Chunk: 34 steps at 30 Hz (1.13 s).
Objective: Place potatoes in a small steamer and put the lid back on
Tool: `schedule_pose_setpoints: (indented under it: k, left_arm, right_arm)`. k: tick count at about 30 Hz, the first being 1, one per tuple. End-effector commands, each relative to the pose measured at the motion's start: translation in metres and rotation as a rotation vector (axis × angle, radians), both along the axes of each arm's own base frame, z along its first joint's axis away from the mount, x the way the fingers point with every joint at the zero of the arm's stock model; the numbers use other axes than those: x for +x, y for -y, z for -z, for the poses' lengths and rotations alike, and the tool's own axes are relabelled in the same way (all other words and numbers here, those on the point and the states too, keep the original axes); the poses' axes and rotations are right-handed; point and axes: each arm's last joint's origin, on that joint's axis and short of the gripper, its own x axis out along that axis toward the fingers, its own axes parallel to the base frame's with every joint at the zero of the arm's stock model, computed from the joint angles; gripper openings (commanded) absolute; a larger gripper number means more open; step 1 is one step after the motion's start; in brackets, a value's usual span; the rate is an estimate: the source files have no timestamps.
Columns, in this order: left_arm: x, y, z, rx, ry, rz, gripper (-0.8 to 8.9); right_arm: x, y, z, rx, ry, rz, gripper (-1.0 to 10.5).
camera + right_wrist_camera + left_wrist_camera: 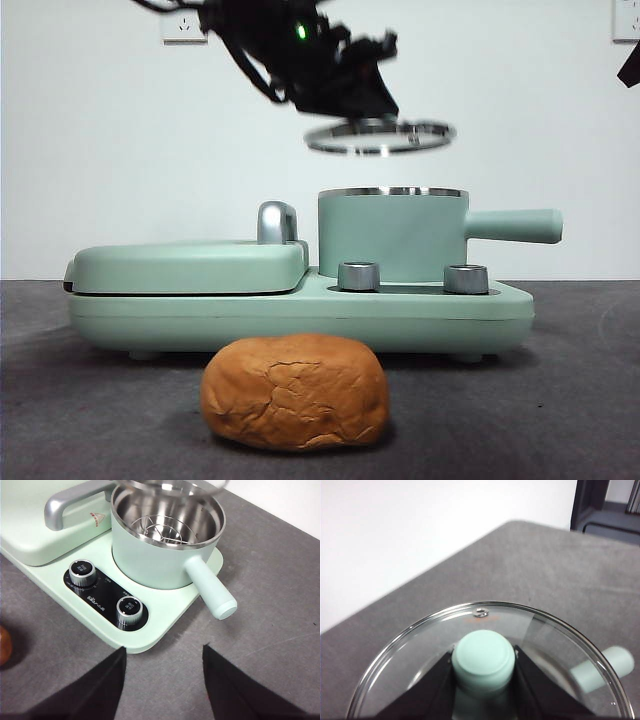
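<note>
While left end effector (482,680) pinches glass lid (380,135) knob — cracked bread roll (295,390) on table | right end effector (164,655) spread

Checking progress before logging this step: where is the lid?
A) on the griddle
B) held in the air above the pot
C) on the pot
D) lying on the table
B: the left tool grips the lid by its knob, clear above the open pot.
</note>
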Motion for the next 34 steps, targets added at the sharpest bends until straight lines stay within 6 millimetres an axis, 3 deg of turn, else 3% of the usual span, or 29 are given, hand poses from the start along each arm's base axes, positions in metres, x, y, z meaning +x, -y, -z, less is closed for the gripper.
schedule_pose_setpoints:
  k: [1, 11, 19, 27, 34]
  left_arm:
    - [-0.006, -0.004, -0.02, -0.014, 0.016, 0.001, 0.07]
    - [-0.03, -0.033, -0.041, 0.048, -0.118, -0.034, 0.1]
    - [-0.057, -0.053, -0.053, 0.054, -0.122, -0.04, 0.11]
    - [-0.09, -0.086, -0.034, 0.068, -0.153, -0.113, 0.1]
    - [-0.13, -0.123, -0.012, 0.012, -0.185, -0.218, 0.1]
  right_arm:
    - [0.001, -0.001, -0.006, 0.015, 0.016, 0.004, 2.4]
    - [0.0, -0.001, -0.006, 0.015, 0.015, 0.003, 2.4]
    - [0.0, -0.001, -0.006, 0.016, 0.015, -0.002, 2.4]
    - [-0.002, -0.01, -0.006, 0.017, 0.013, -0.072, 2.4]
    - [0.0, -0.032, 0.001, 0.008, -0.047, -0.229, 2.5]
